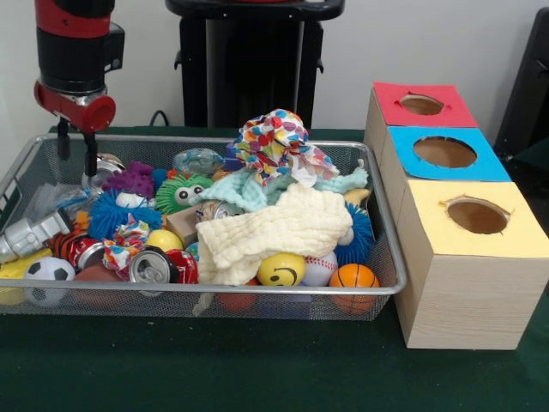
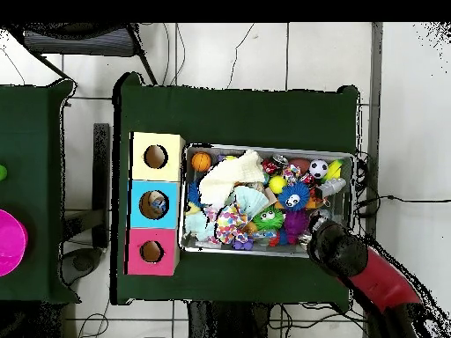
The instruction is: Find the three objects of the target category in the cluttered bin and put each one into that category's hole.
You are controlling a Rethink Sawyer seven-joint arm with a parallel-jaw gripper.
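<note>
The red and black arm [image 1: 75, 60] comes straight down over the far left corner of the wire bin [image 1: 390, 257] in the front view. Its gripper [image 1: 77, 150] points downward, with two thin dark fingers [image 1: 90, 154] spread nearly fully open and nothing between them. The fingertips hang just above a silver can [image 1: 103, 169] near the bin's far left corner; whether they touch it cannot be told. In the overhead view the arm [image 2: 374, 277] enters from the lower right and its dark wrist covers the bin's [image 2: 264, 148] corner there, hiding the gripper.

The bin is packed full. A cream cloth [image 1: 283, 227] lies across its middle, a colourful spotted cloth [image 1: 274, 137] is heaped behind it by the far edge, and a pale teal cloth [image 1: 244, 189] sits between them. Along the near edge lie a yellow smiley ball [image 1: 280, 269], a baseball [image 1: 320, 268], a small basketball [image 1: 353, 276], a crushed red can [image 1: 163, 264] and a soccer ball [image 1: 49, 273]. A green fuzzy toy [image 1: 180, 193] with eyes and a blue spiky ball [image 1: 111, 215] sit left of centre.

Just beside the bin's right end stands a row of three wooden boxes, each with a round hole on top: red [image 1: 422, 105] farthest, blue [image 1: 444, 153] in the middle, yellow [image 1: 477, 216] nearest. The overhead view shows something small inside the blue box's hole [image 2: 155, 204].
</note>
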